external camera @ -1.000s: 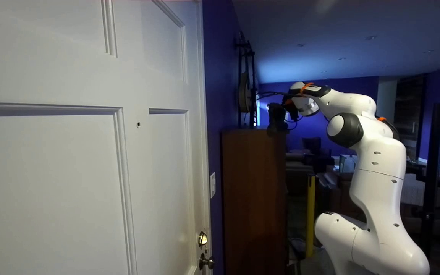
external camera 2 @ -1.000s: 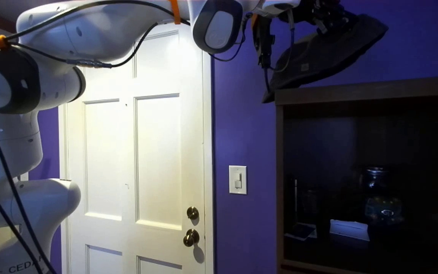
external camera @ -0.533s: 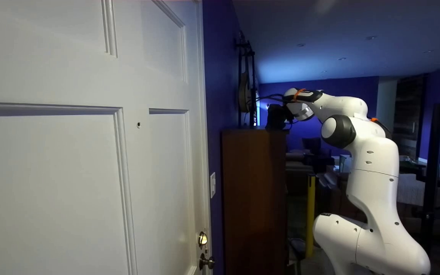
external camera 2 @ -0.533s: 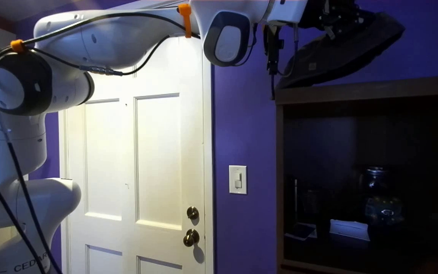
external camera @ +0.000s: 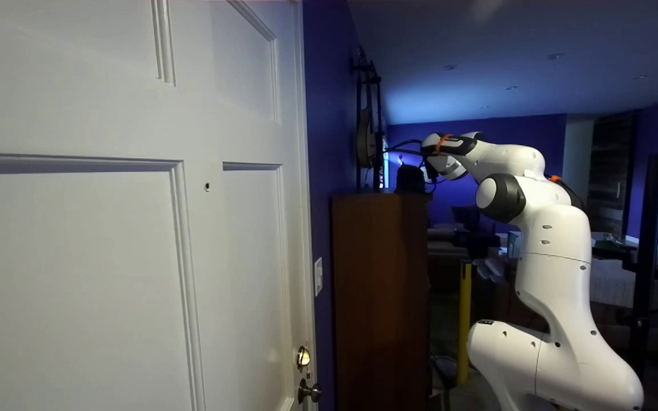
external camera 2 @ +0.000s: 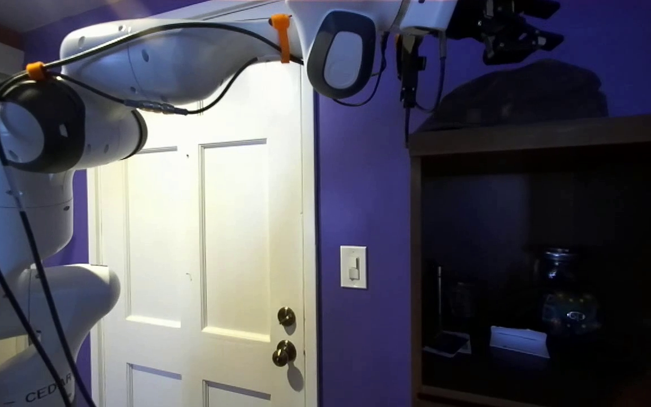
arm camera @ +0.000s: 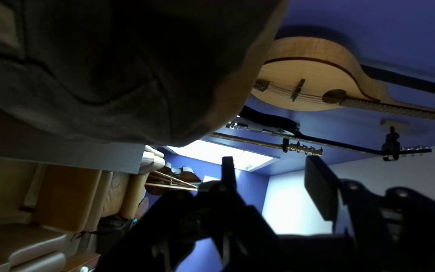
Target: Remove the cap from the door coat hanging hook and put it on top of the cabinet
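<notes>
Cap [external camera 2: 523, 99]: on top of the cabinet [external camera 2: 551, 134], near its left end in an exterior view.
Gripper [external camera 2: 556, 24]: just above the cap.
Door [external camera 2: 235, 237]: left of the cabinet in both exterior views.
Robot arm [external camera 2: 173, 65]: in front of part of the door in an exterior view.
Knob [external camera 2: 284, 353]: on the door, just under the lock [external camera 2: 286, 316].
Switch [external camera 2: 354, 267]: on the wall [external camera 2: 370, 198], between the door and the cabinet.
Guitar [arm camera: 312, 83]: on the wall, right of the cap in the wrist view.
Jar [external camera 2: 571, 314]: inside the cabinet, lower down than the cap.
</notes>
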`<action>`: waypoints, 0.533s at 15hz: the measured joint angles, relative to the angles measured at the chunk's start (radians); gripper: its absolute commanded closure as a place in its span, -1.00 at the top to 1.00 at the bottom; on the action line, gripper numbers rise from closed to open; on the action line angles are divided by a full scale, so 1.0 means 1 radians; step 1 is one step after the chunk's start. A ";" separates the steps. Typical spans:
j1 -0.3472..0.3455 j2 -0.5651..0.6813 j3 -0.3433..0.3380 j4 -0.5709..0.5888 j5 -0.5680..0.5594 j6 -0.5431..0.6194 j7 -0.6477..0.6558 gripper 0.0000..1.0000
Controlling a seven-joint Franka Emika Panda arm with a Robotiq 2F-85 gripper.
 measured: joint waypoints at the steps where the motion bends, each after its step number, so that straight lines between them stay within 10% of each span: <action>1: 0.002 0.007 -0.009 0.011 -0.003 -0.034 0.009 0.83; 8: -0.055 0.116 -0.041 0.117 -0.016 -0.493 0.060 1.00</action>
